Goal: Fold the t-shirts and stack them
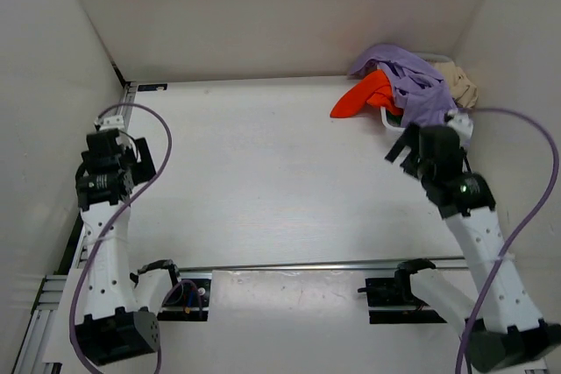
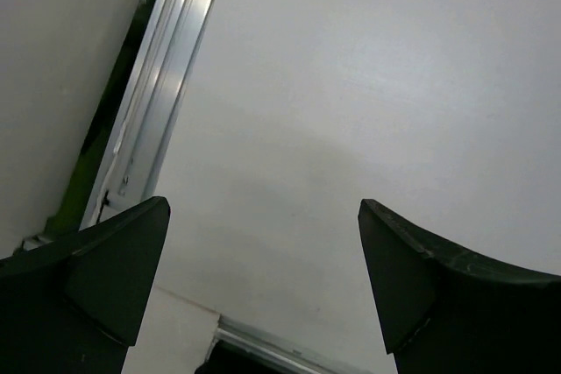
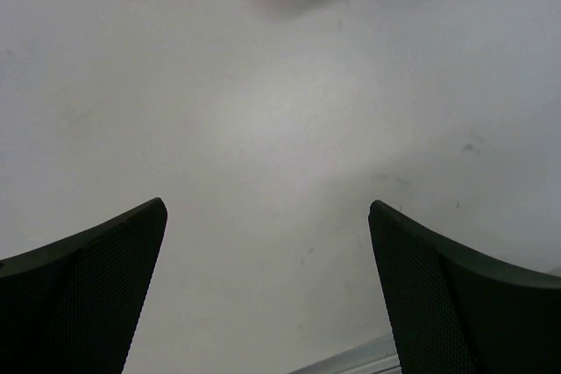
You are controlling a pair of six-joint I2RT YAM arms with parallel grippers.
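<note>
t-shirts (image 1: pixel 412 83) heaped in the far right corner, left pincer (image 2: pixel 263 212) and right pincer (image 3: pixel 267 209) both spread wide — gripping nothing

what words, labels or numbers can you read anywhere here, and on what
None can be read in any view.
The lavender t-shirt, orange-red t-shirt and beige t-shirt look plain.
The left arm, right arm and white table show no legible print.
</note>
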